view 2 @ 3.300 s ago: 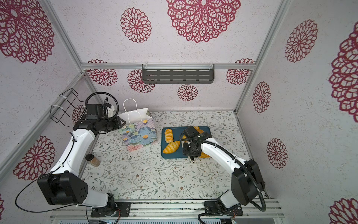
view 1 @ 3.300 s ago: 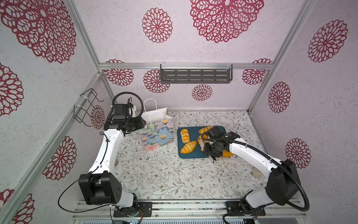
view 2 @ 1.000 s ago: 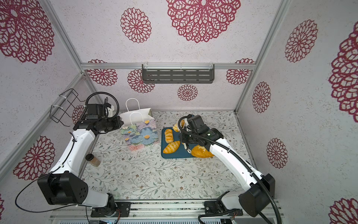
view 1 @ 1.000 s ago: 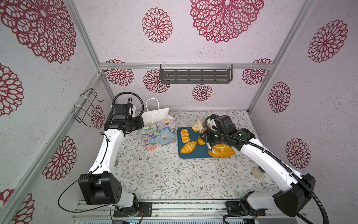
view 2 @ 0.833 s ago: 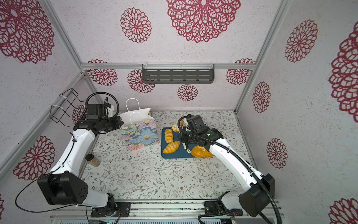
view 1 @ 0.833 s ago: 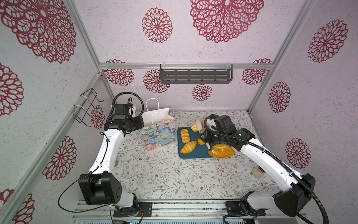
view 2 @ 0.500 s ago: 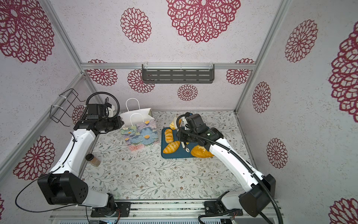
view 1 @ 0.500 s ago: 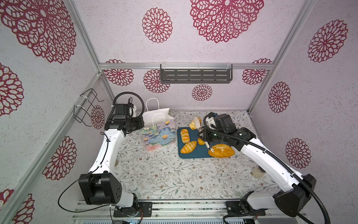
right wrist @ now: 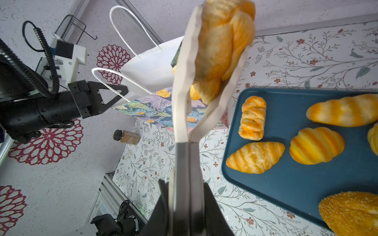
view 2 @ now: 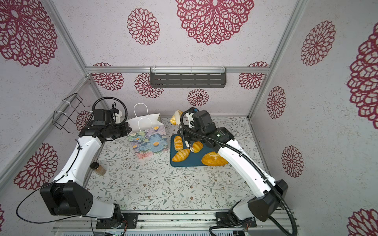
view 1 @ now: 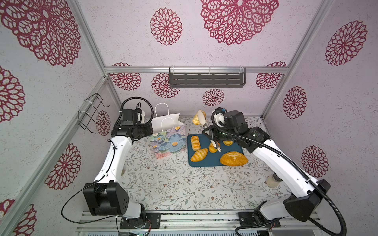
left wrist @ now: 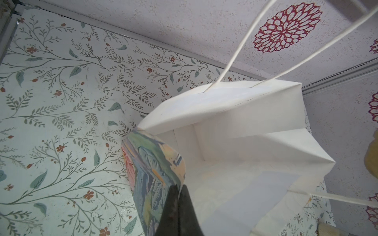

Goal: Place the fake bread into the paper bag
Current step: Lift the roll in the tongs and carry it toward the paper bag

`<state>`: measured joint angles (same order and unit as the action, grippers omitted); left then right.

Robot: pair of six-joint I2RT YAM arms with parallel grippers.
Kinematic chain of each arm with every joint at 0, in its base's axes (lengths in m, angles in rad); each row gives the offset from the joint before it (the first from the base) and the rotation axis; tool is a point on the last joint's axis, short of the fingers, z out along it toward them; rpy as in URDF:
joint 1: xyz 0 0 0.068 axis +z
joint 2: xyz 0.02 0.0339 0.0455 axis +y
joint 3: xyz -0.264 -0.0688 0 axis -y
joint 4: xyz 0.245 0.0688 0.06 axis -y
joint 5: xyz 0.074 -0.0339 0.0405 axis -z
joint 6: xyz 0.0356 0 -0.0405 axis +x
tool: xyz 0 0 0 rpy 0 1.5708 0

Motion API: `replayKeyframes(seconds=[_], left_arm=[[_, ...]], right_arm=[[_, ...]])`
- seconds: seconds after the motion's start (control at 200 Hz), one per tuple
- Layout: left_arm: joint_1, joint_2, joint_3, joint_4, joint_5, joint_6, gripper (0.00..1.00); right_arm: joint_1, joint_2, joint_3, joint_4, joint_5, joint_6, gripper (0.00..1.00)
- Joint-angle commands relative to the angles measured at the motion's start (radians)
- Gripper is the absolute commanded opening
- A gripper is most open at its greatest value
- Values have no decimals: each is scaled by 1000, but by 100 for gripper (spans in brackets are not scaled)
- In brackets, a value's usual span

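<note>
A: How is the paper bag (view 1: 168, 141) held?
B: Its flowered rim is pinched by the closed left gripper (left wrist: 180, 187), left of centre.
A: And the bread?
B: One roll (right wrist: 216, 40) is clamped in tongs (right wrist: 182, 92) gripped by the shut right gripper (right wrist: 187, 144), just right of the bag's mouth. The other breads (view 1: 198, 155) are left on the tray (view 1: 212, 162).

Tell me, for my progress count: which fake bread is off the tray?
The lumpy golden roll pinched in the cream tongs, held up beside the paper bag. The other visible breads all lie on the teal tray.
</note>
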<state>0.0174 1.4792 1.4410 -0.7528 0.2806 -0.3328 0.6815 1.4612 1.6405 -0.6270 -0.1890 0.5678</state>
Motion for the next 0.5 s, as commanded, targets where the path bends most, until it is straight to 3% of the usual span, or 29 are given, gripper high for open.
replayKeyframes(seconds=[0.0, 0.495], left_arm=[[-12, -20, -15, 1, -2, 17, 0], [-16, -20, -14, 0, -15, 16, 0]], right_arm=[[20, 21, 102, 42, -13, -37, 0], [119, 205, 348, 29, -22, -77, 0]])
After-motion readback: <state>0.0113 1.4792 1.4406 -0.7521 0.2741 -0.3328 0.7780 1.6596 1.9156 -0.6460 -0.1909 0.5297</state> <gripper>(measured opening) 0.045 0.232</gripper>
